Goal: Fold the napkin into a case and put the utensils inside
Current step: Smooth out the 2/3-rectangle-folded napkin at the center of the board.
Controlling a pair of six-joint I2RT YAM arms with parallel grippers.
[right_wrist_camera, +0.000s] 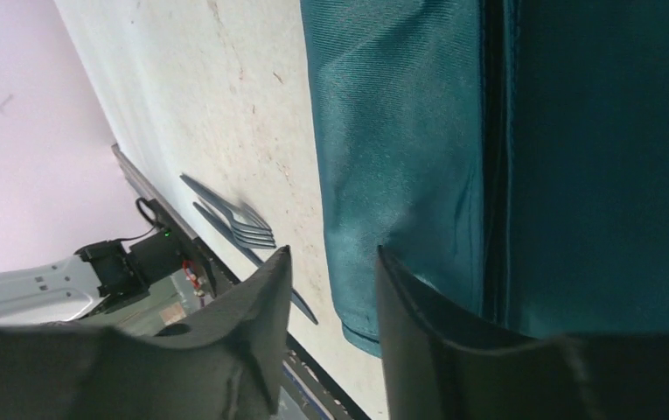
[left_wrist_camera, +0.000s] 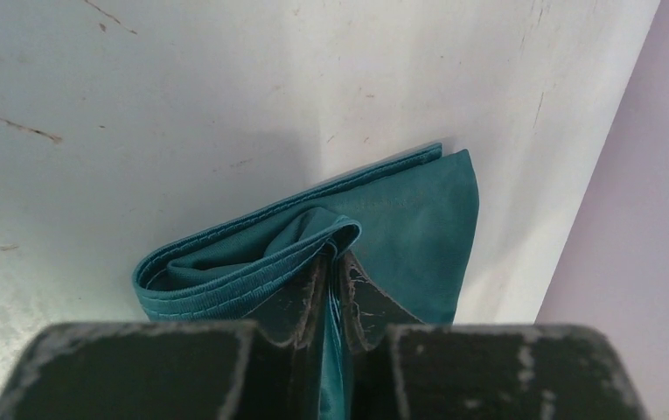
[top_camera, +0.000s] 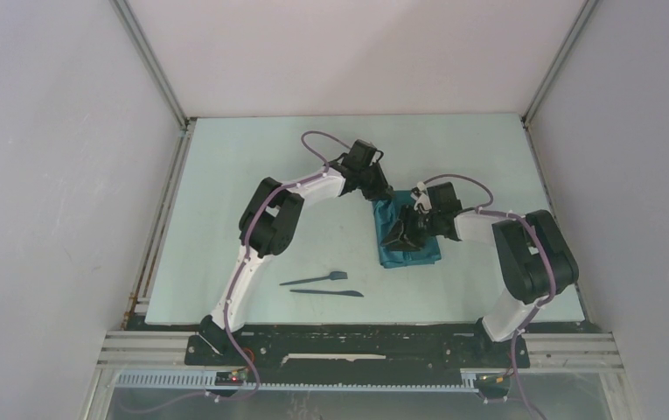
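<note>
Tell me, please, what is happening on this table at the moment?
Two robot arms are working on a teal napkin on the table. The left hand is shut on a raised fold at its far edge; the right hand is open, low over the cloth. The napkin lies in layers, not yet a narrow case. The fork and knife lie side by side, apart from the cloth.

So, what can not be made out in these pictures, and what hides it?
Top view: the right fingers cover the middle of the napkin, so its layers there are hidden.
Left wrist view: the left fingers, shut on a fold, hide the napkin's near part.
Right wrist view: one finger covers part of the knife; the frame edge cuts the napkin.
</note>
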